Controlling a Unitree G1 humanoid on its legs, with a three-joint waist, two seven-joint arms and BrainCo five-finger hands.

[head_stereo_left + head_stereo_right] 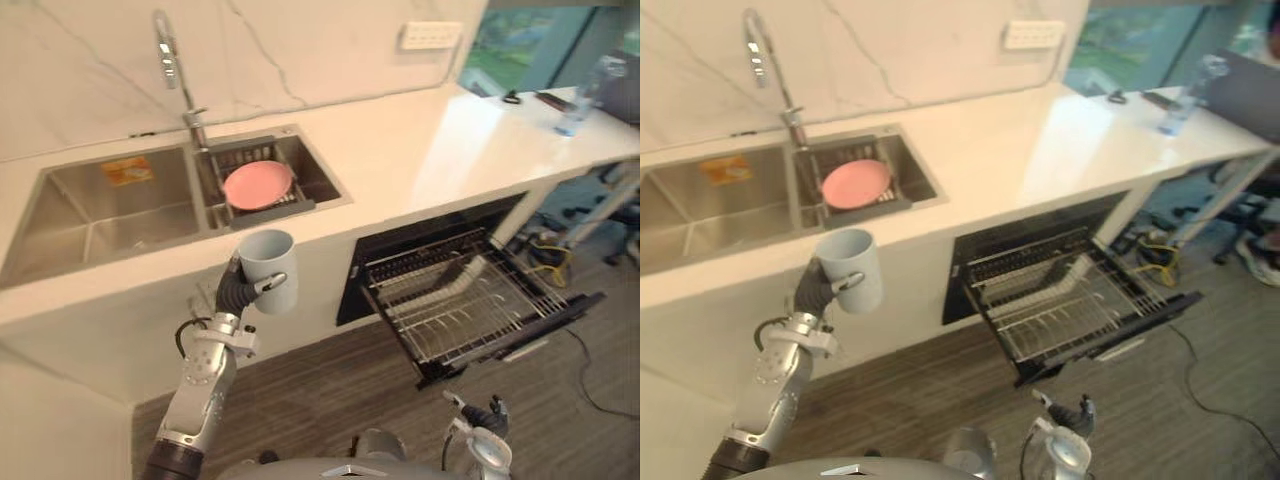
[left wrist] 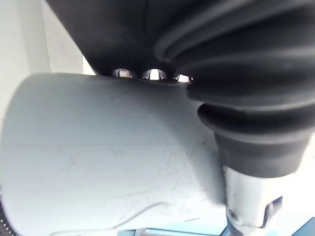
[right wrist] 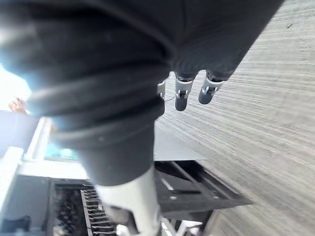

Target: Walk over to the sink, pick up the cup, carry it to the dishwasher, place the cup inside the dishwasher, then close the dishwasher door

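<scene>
Pale blue-grey, the cup (image 1: 268, 268) is clasped in the left hand (image 1: 238, 290), whose fingers are curled round its wall. In the left wrist view its side is seen pressed close against the palm. It is held upright, long axis vertical and mouth upward, raised just in front of the counter's edge.

The relation that matters is sideways. The open dishwasher (image 1: 440, 250), with its wire rack (image 1: 465, 300) drawn out, lies well off to the right of the holding hand and lower than it. Bare floor (image 1: 330, 390) is left between them. The right hand (image 1: 480, 415) hangs low and nearer the rack, its fingers (image 3: 181, 93) loose and nothing grasped in them. It is judged that the cup must be carried rightward and then lowered, and that a step or turn toward the rack is probably needed before the left arm can reach.

Behind the holding hand a steel sink (image 1: 60, 180) is set into the white stone counter (image 1: 420, 140). A pink plate (image 1: 257, 184) is lying in a drain basket in its nearer basin, and a tall tap (image 1: 170, 60) rises behind it. The wall is of veined pale stone and the floor of grey wood-grain boards. The dishwasher has yet to be closed.
</scene>
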